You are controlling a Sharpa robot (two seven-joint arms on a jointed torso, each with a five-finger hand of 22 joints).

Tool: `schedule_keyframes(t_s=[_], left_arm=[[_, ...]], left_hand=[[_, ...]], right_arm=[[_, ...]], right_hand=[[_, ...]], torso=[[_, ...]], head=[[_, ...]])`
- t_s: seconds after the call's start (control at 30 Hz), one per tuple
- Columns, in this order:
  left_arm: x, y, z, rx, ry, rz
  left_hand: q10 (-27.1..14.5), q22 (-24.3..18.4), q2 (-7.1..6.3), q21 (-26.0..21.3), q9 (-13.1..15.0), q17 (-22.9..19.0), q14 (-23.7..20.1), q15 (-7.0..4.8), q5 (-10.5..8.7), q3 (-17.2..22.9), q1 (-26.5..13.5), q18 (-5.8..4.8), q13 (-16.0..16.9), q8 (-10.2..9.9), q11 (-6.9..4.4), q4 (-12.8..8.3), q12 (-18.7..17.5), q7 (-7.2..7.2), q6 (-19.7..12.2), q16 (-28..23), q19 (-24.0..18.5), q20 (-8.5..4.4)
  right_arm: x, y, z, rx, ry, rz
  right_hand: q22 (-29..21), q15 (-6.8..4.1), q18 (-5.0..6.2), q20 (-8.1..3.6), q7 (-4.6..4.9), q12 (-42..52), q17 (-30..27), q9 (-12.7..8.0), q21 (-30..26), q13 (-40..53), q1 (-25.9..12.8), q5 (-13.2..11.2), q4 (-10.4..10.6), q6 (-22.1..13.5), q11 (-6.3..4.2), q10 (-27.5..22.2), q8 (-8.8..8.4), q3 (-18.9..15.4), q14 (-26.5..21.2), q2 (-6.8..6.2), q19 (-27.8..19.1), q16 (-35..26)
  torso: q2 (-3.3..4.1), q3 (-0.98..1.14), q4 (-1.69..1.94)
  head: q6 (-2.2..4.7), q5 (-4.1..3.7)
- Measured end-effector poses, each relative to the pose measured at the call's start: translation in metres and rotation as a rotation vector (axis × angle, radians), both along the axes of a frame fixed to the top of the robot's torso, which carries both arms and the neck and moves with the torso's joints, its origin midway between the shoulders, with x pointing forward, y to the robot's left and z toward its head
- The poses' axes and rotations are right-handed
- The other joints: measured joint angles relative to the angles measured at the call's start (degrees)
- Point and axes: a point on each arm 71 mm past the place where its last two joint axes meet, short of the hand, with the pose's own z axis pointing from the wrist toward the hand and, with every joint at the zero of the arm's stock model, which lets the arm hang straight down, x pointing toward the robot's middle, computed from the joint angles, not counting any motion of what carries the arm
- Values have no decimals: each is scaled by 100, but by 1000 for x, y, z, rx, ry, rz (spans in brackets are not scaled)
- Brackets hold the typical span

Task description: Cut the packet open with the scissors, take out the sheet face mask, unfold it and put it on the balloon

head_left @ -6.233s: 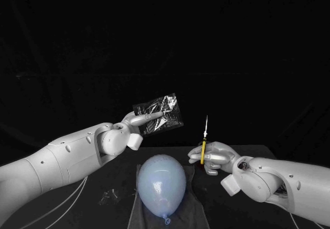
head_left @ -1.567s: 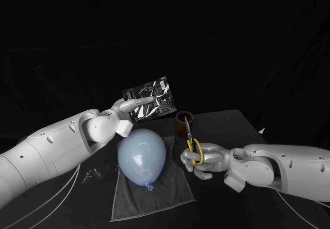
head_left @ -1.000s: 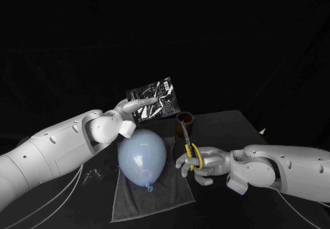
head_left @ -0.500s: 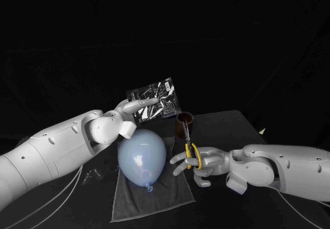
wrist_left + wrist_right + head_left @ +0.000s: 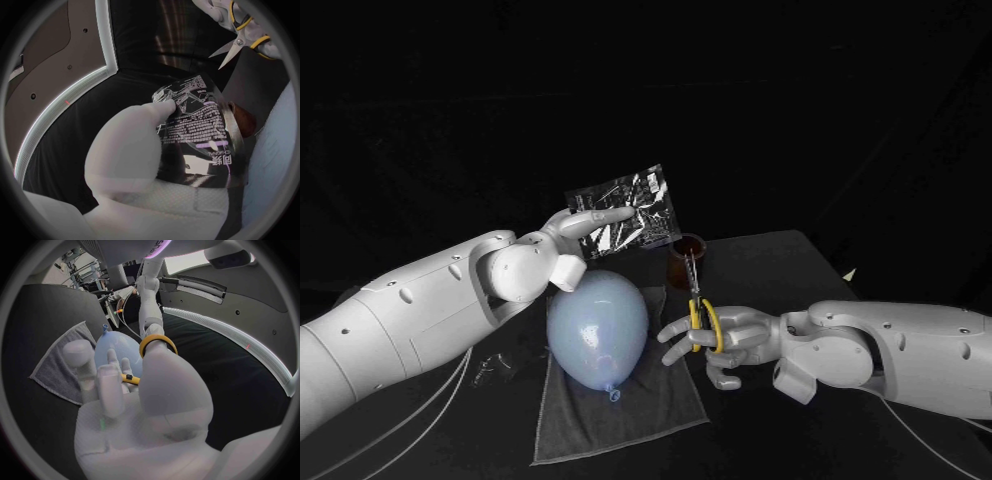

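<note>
Yellow-handled scissors (image 5: 697,303) point away, toward packet (image 5: 629,210) | right hand (image 5: 728,340) grips them | left hand (image 5: 583,226) pinches packet

The black, glossy plastic packet (image 5: 197,135) carries rows of small white print across its face, too fine to read. Near one edge stand a few larger white characters in an East Asian script, with a small circled mark beside them. No other writing but the word "SIGNAL" is legible.
</note>
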Motion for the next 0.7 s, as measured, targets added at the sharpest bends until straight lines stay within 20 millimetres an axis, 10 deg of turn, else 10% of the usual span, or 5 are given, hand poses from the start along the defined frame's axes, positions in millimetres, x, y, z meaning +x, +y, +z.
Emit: schedule_keyframes(t_s=[0.7], left_arm=[[-4,-8,-4,71,29,-34]], left_hand=[[-9,4,0,22,0,5,0,0,16,18,0,18,0,-4,9,-18,0,-7,-7,0,21,-21]], right_arm=[[1,3,0,-8,-11,11]], right_hand=[[-63,-1,-7,20,19,57,-16,-17,-109,-50,9,0,53,-19,0,-19,84,53,-1,-7,-21,-21]], torso=[[-1,6,-4]], head=[[-2,19]])
